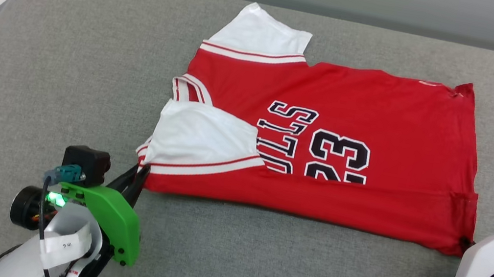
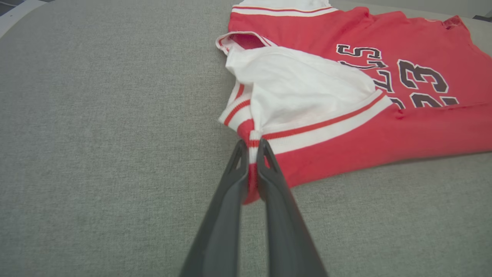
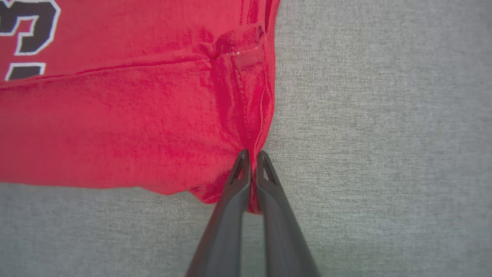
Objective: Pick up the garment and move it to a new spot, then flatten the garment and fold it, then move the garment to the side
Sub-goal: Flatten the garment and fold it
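From the head camera, looking down on a red jersey shirt with white short sleeves and black lettering (image 1: 381, 105), spread flat on a grey woven fabric surface (image 1: 63, 79), long axis running left to right: collar and sleeves toward the robot's left, hem toward the right, near sleeve folded over the chest, near long edge turned over the bottom of the lettering. Finding the left gripper (image 1: 142, 172) at the near left corner, dark fingers pressed together on the striped sleeve trim, and the right gripper (image 1: 466, 241) at the near right hem corner, fingertips barely visible there. Going to the left wrist camera: seeing both fingers closed on a thin ridge of red and white striped cloth, the rest of the shirt lying ahead and to the right of the tips. Going to the right wrist camera: seeing the fingers shut on the bunched red hem corner, the shirt stretching ahead and to the left, bare grey fabric on the right. Judging from this: both ends of the near long edge held, one per arm, neither arm nearer than the other, shirt body lying beyond the fingertips. Probably next a release of this edge by both arms together, leaving it on the near side rather than carrying it toward the far edge.
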{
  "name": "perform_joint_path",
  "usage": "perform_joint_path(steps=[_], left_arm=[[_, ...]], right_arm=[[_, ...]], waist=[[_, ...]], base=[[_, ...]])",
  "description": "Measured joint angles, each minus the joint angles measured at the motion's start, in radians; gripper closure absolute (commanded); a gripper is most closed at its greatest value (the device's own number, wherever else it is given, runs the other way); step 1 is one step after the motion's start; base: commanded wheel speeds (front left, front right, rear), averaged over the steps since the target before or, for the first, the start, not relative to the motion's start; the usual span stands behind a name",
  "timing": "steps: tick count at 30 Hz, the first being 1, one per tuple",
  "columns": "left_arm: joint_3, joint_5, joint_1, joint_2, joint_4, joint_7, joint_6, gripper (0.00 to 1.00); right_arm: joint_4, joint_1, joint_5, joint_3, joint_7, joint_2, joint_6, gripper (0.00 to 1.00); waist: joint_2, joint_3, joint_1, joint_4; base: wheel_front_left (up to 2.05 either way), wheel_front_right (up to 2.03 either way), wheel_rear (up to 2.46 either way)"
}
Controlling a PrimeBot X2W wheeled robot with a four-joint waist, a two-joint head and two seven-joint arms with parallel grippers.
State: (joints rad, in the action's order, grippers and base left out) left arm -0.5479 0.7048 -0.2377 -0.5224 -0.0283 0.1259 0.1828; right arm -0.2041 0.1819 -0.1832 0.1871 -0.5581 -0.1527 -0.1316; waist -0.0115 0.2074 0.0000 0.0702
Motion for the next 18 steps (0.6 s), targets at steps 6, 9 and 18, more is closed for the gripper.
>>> perform_joint_path(steps=[6,9,18], left_arm=[[-0.028,0.001,0.044,-0.006,-0.027,0.017,-0.004,1.00],[-0.039,0.007,0.080,-0.013,-0.028,0.027,-0.004,1.00],[-0.090,0.021,0.181,-0.022,-0.020,0.059,-0.008,1.00]], right_arm=[[0.019,-0.029,-0.026,0.006,-0.007,-0.028,0.000,1.00],[0.053,-0.063,-0.040,0.014,-0.033,-0.050,0.000,1.00],[0.198,-0.227,-0.084,0.063,-0.139,-0.057,-0.001,1.00]], waist=[[0.0000,-0.052,0.0000,-0.009],[0.0000,-0.081,0.0000,-0.014],[0.0000,-0.155,0.0000,-0.020]], base=[[0.00,0.00,0.00],[0.00,0.00,0.00],[0.00,0.00,0.00]])
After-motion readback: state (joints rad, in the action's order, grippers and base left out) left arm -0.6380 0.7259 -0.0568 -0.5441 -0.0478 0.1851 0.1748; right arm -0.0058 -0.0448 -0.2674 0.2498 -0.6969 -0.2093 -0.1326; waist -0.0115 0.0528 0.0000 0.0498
